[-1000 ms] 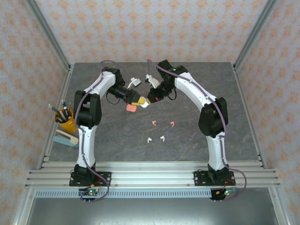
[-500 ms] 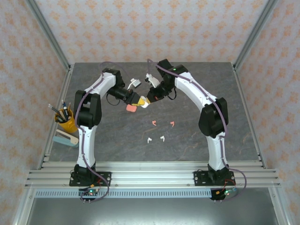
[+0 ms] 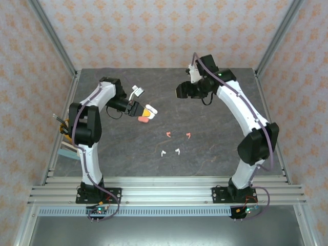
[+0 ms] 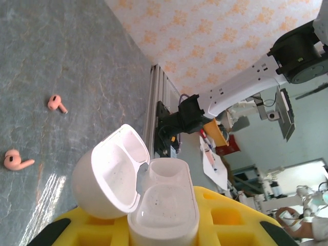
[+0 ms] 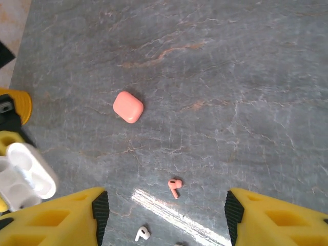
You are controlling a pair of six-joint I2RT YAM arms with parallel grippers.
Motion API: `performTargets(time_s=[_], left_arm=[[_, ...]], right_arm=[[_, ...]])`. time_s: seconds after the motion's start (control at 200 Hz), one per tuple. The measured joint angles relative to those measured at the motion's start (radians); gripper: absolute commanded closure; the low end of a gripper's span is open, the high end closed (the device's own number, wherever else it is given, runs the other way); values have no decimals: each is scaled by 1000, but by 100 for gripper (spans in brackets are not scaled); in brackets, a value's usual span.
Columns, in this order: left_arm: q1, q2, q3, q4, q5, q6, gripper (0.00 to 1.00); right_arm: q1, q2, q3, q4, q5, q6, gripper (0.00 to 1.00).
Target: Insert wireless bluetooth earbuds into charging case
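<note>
The right pincer is released. Its yellow fingers stand wide apart with nothing between them, raised over the far middle of the grey stone-patterned counter. From it the task's things lie toward the near edge and a little toward the left arm. They are four tiny hook-shaped stemmed plastic earbuds loose on the counter, the coral-pink pair farther out and the white pair nearer the arm bases.

In the right wrist view one coral-pink earbud sits almost on the midline between the fingers. Its stem runs crosswise to the line on which they close. I judge that a fair lie for pinching across the stem with little wrist turn, mostly a straight descent.

The left pincer is clenched on the white glossy plastic charging case, with the lid swung open and both wells bare. It is held to the left of the earbuds and farther from the near edge. That arm is about as near the earbuds but occupied, so fetching should fall to the right arm.

A rounded coral-pink closed case lies just beside the white one, close to the route from earbuds to wells, and calls for care. Around the earbuds the counter is bare, with every edge well apart.
</note>
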Motion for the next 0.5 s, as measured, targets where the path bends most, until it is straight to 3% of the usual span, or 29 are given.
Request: performTargets(time_s=[0.29, 0.5], left_arm=[[18, -60, 42, -3, -1, 24, 100], [26, 18, 306, -3, 5, -52, 100]], right_arm=[[4, -178, -347, 133, 90, 276, 37], [17, -240, -422, 197, 133, 416, 37]])
